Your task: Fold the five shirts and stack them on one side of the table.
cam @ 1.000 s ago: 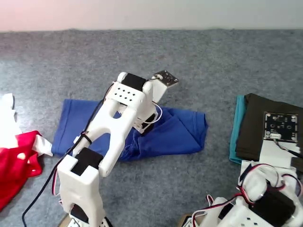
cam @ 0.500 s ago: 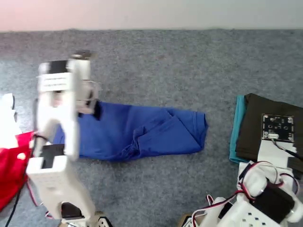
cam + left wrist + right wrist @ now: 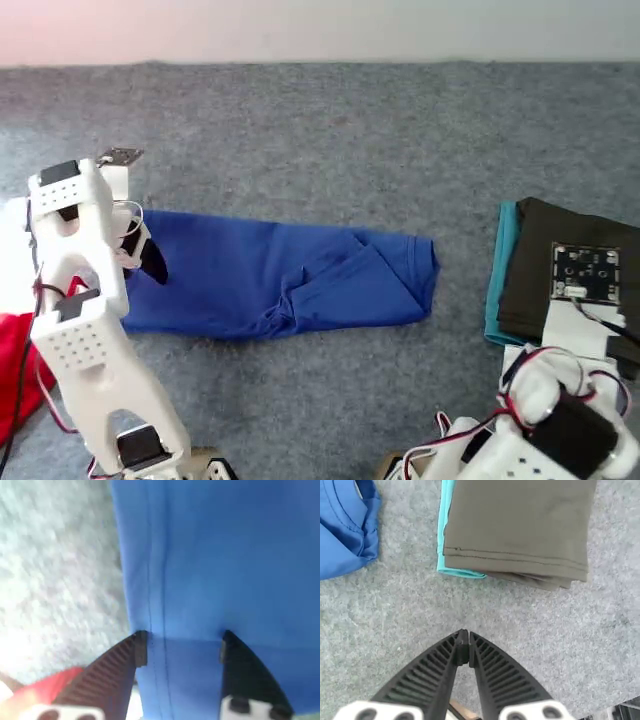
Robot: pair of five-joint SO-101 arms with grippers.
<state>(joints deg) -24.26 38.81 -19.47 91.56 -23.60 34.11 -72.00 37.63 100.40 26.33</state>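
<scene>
grey carpet-textured table (image 3: 400, 130), blue shirt (image 3: 260, 275) lying lengthwise across the middle, one arm at each side.

my left gripper (image 3: 182, 642) is down at the end of the blue shirt nearest the red shirt (image 3: 15, 365), jaws spread wide over the stitched edge, not pinching it. the far end of the blue shirt is bunched into loose folds. some white cloth (image 3: 10, 260) lies beside the red one at the table's left edge. my right gripper (image 3: 464, 647) hangs over bare table with its fingers pressed together and nothing between them, just beside the stack on the right: a dark brown shirt (image 3: 545, 230) folded on top of a teal shirt (image 3: 503, 270).
</scene>
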